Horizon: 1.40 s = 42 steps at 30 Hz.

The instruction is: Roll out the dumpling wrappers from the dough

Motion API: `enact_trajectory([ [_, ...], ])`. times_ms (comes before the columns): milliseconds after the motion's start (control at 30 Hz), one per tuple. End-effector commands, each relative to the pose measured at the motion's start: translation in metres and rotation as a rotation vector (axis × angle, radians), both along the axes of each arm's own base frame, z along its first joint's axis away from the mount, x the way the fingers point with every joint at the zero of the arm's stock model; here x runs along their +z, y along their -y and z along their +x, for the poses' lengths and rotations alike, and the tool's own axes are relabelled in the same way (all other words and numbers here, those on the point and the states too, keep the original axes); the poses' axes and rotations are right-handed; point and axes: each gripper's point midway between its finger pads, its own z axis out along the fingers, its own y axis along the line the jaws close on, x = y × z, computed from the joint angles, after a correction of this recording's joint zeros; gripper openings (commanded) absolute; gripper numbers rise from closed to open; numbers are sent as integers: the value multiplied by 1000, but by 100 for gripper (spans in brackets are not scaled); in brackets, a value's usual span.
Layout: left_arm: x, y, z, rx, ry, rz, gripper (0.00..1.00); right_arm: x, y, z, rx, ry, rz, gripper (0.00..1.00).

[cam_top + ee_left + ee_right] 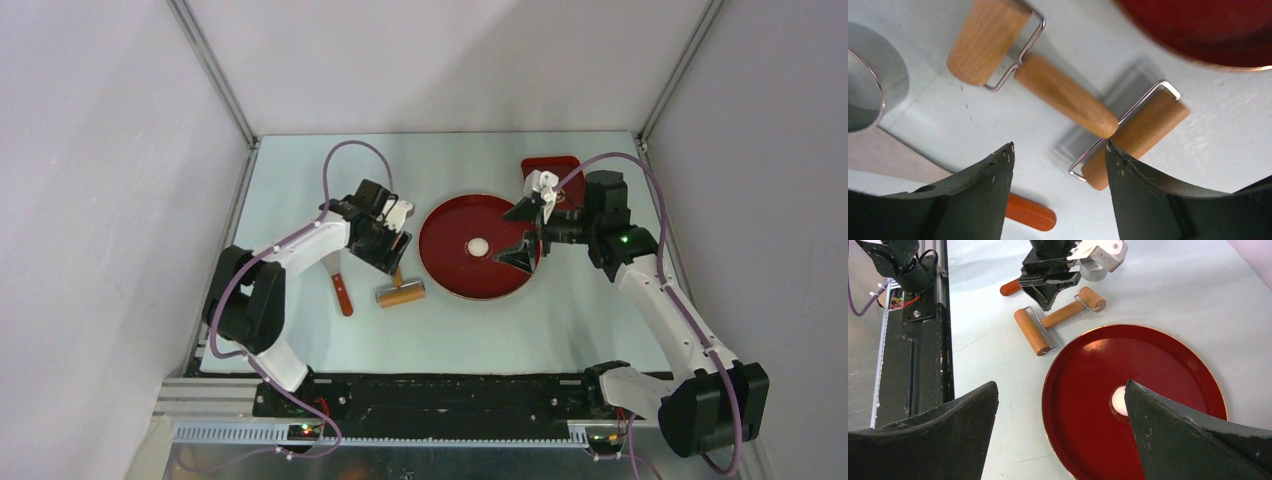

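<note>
Left end effector [1058, 146], jaws parted and empty, hovers directly over the roller [1063, 95] on the worktop [300, 170]; the roller's handle lies oblique to the fingers. Right end effector [525, 235], wide open and empty, hangs over the red plate [450, 272], nearer the dough [477, 246], which sits at plate centre, right of the roller. Count: one dough ball, one roller, one plate; no dumpling wrappers visible.

A small white dough ball [477, 246] lies centred on the round red plate [440, 270]; a wooden hand roller [399, 293] lies just left of the plate, on the surface [560, 330].
</note>
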Motion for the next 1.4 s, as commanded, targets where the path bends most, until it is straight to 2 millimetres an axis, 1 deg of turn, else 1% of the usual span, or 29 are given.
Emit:
enact_trajectory([
  [0,16,26,14,61,-10,-111,72,10,1,-7,19,23,22,99],
  [33,17,29,17,65,-14,-122,72,10,1,-7,19,23,22,99],
  [67,11,31,17,74,-36,-120,72,10,2,-7,20,22,23,99],
  [100,11,34,19,85,-44,-130,71,10,2,-8,21,22,24,99],
  [167,-2,38,19,118,-97,-130,70,11,3,-8,23,25,24,99],
  [200,-4,39,19,127,-103,-128,70,11,3,-8,23,24,23,99],
  [233,-11,38,19,145,-117,-113,69,11,3,-9,26,29,22,99],
  [367,-22,28,21,194,-117,-55,67,10,3,-10,35,28,22,99],
  [533,-28,29,26,204,-122,-41,64,6,0,-12,49,22,14,99],
  [600,-35,27,27,209,-131,-24,60,4,-2,-12,55,21,8,99],
  [667,-44,24,26,216,-146,3,50,2,-4,-13,62,20,4,99],
  [700,-46,23,26,216,-146,11,48,1,-5,-14,66,19,2,99],
  [733,-49,20,27,219,-144,29,42,1,-5,-14,68,20,2,99],
  [767,-51,18,26,217,-145,41,39,1,-6,-15,71,20,1,99],
  [800,-53,15,26,210,-140,57,34,1,-6,-16,73,20,2,99],
  [833,-53,12,25,204,-137,66,31,2,-6,-16,74,21,3,99],
  [900,-53,5,21,187,-126,93,19,2,-6,-17,78,21,5,99],
  [933,-49,2,21,165,-110,98,13,3,-6,-18,81,22,7,99],
  [967,-49,-1,18,155,-109,105,9,3,-6,-18,81,22,7,99],
  [1000,-44,-2,19,117,-88,108,3,4,-6,-19,83,23,9,99],
  [1033,-44,-4,15,93,-91,109,1,4,-7,-19,85,24,10,99],
  [1067,-37,-3,14,42,-75,95,0,4,-7,-19,87,22,10,99],
  [1167,-31,0,3,-65,-70,60,0,4,-8,-20,91,18,13,99],
  [1200,-24,0,3,-100,-45,49,0,4,-9,-19,90,12,17,99],
  [1233,-25,1,-4,-125,-58,34,0,5,-10,-19,90,8,21,99],
  [1267,-21,2,-4,-152,-38,27,0,5,-11,-17,85,-11,31,99],
  [1300,-22,1,-7,-166,-40,23,0,6,-12,-15,82,-24,40,99],
  [1333,-18,2,-7,-186,-20,15,0,9,-15,-9,68,-51,65,99],
  [1367,-20,1,-11,-196,-23,9,0,8,-17,-6,53,-84,80,99],
])
